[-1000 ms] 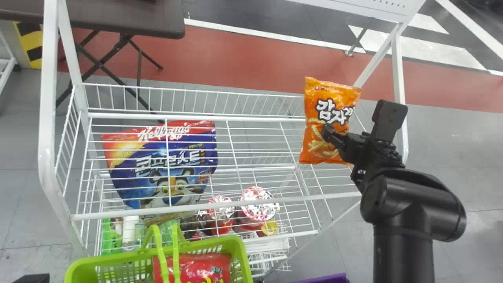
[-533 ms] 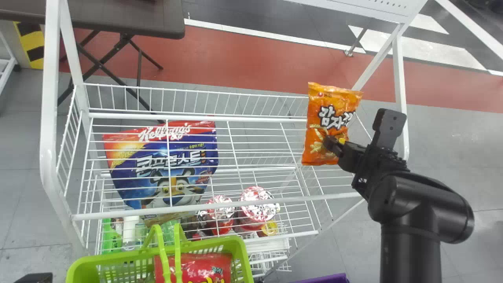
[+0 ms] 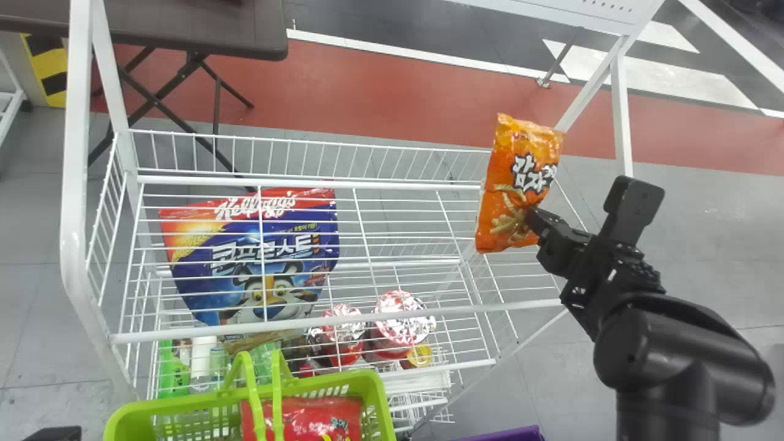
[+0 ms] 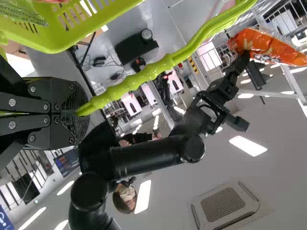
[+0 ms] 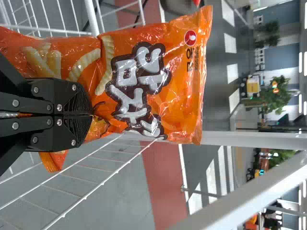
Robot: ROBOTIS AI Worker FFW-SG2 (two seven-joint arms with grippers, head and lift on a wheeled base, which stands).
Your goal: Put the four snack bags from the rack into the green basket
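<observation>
At the lower left of the head view, your left gripper (image 3: 55, 433) enters at the edge; the left wrist view shows you its two black fingers clenched on a slim, ribbed plastic handle (image 4: 144, 74). At the upper left stands one dark, flat-topped table (image 3: 184, 30) on thin crossed legs. At the lower left you see one green basket (image 3: 184, 407), of moulded plastic with slotted walls, holding a glossy red bag (image 3: 318, 416). Above it, one rack (image 3: 367, 318) of white wire and tubing spans the frame; behind its wires, left of centre, lies one blue-and-red cereal bag (image 3: 263, 245), broad and smooth-filmed. Near the lower centre you count two round cups with crinkled foil lids (image 3: 401, 324) and, just beside them, one smaller yellow lid (image 3: 420, 355). One purple edge (image 3: 508, 433) shows at the bottom. Right of centre, over the rack's right end, one orange snack bag (image 3: 520, 184) of shiny, creased film hangs upright, slightly tilted. Your right gripper (image 3: 531, 219) has this bag pinched between its two flat black fingers, toward the bag's lower part, well apart from the basket.
</observation>
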